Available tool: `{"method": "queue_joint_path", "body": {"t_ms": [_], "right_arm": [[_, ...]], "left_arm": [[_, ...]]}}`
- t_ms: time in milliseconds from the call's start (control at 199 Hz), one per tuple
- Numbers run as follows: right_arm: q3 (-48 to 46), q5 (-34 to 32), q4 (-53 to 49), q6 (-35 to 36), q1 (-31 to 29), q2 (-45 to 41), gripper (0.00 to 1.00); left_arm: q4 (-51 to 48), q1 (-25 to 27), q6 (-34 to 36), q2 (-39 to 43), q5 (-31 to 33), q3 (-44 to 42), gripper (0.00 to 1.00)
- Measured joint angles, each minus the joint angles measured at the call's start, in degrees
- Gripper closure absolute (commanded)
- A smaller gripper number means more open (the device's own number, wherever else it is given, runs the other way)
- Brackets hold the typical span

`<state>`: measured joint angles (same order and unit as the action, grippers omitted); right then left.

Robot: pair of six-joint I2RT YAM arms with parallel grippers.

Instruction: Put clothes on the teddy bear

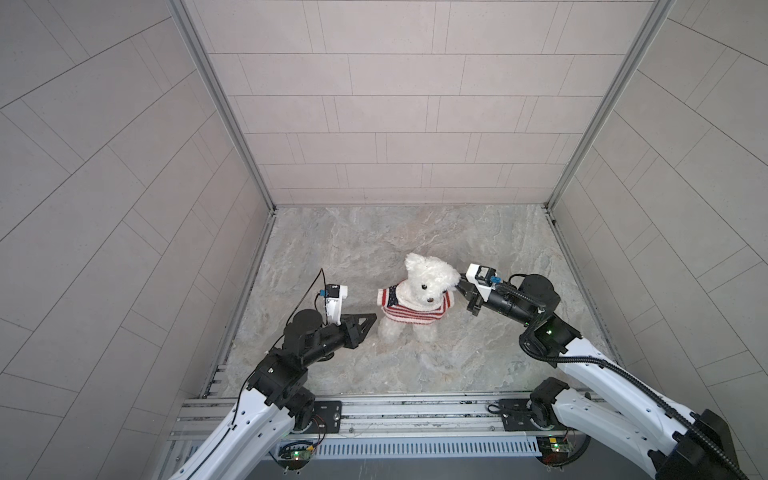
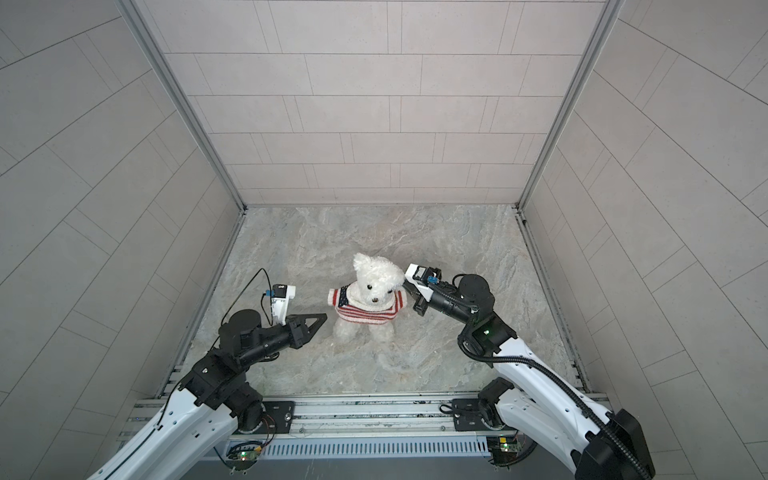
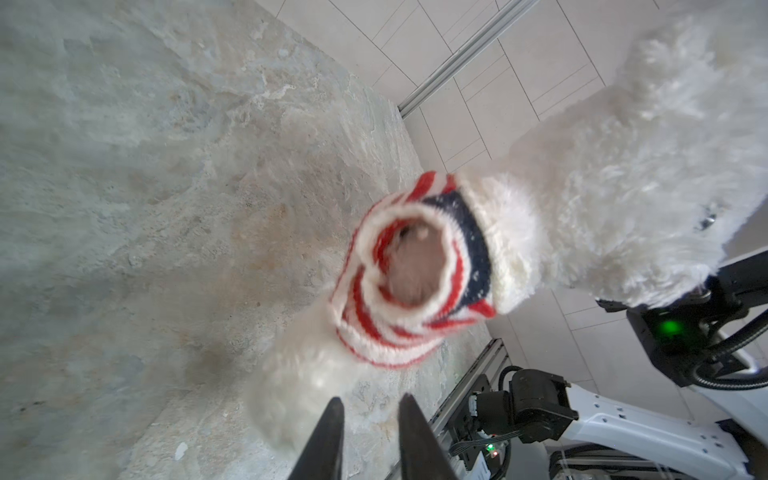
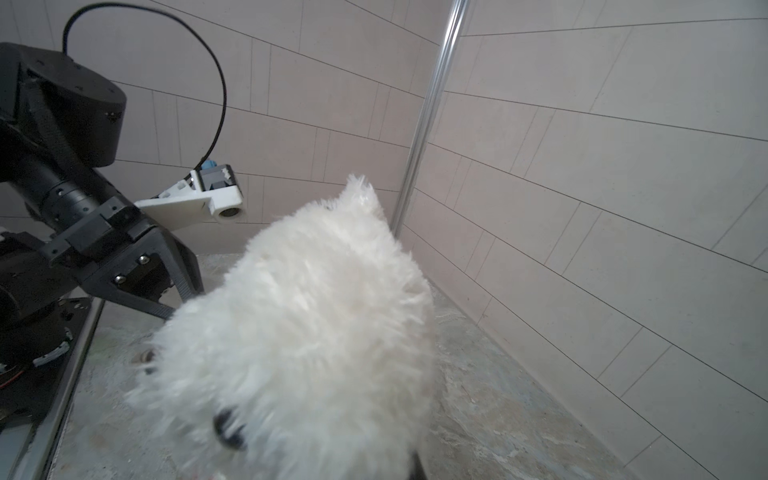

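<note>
Table (image 1: 374, 232): grey, marbled, stone-look top.
Walls (image 1: 395, 124): pale tiles, standing along the back, left and right edges.
Posts (image 1: 223, 104): metal, at both back corners.
Sweater (image 1: 409, 311): red-and-white stripes, navy patch, near the table's middle.
Rails (image 1: 415, 411): metal, along the front edge.

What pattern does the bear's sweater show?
The sweater has red-and-white stripes with a navy patch, clearest in a top view.

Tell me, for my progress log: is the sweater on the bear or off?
On: the striped sweater covers the torso of the teddy bear, head out through the collar, in both top views.
</note>
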<state>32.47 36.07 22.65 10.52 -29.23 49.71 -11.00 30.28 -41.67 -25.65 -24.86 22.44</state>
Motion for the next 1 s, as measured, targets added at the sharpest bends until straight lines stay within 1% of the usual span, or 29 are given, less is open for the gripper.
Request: {"method": "queue_joint_path", "body": {"t_ms": [50, 115, 140, 155, 266, 466, 692, 767, 833, 928, 998], "right_arm": [[0.5, 1.4, -1.0, 0.4, 0.0, 0.1, 1.00], [0.8, 3.0, -1.9, 0.9, 0.0, 0.3, 1.00], [0.9, 3.6, -2.2, 1.0, 0.0, 0.4, 1.00], [0.9, 4.1, -2.4, 1.1, 0.0, 0.5, 1.00], [0.9, 7.3, -3.2, 1.5, 0.0, 1.5, 1.00], [2.3, 14.2, -4.9, 3.0, 0.0, 5.6, 1.00], [3.1, 20.2, -5.0, 3.3, 0.0, 7.5, 1.00], [3.3, 21.8, -5.0, 3.7, 0.0, 7.6, 1.00], [3.3, 23.0, -5.0, 4.0, 0.0, 7.6, 1.00], [3.8, 24.2, -5.4, 4.5, 0.0, 8.1, 1.00], [4.4, 24.7, -5.9, 4.9, -0.1, 8.8, 1.00]], "left_arm": [[-0.8, 0.0, 1.6, -0.5, 0.1, 1.5, 0.47], [-1.8, 0.0, 3.1, -1.2, 0.1, 3.3, 0.26], [-2.1, 0.0, 3.2, -1.4, 0.0, 3.8, 0.22], [-2.3, 0.0, 3.4, -1.6, 0.0, 4.2, 0.21], [-4.4, 0.0, 5.7, -2.1, -0.7, 6.6, 0.22], [-5.8, 0.0, 9.7, -4.0, -4.1, 13.9, 0.18], [-6.3, 0.0, 15.2, -11.5, -10.3, 21.0, 0.14], [-6.5, 0.0, 16.8, -14.0, -11.7, 22.3, 0.14], [-6.2, 0.0, 17.7, -16.0, -13.1, 22.6, 0.18], [-5.0, 0.1, 18.1, -18.5, -15.5, 22.7, 0.30], [-4.1, 0.7, 18.2, -20.0, -16.4, 22.7, 0.36]]}}
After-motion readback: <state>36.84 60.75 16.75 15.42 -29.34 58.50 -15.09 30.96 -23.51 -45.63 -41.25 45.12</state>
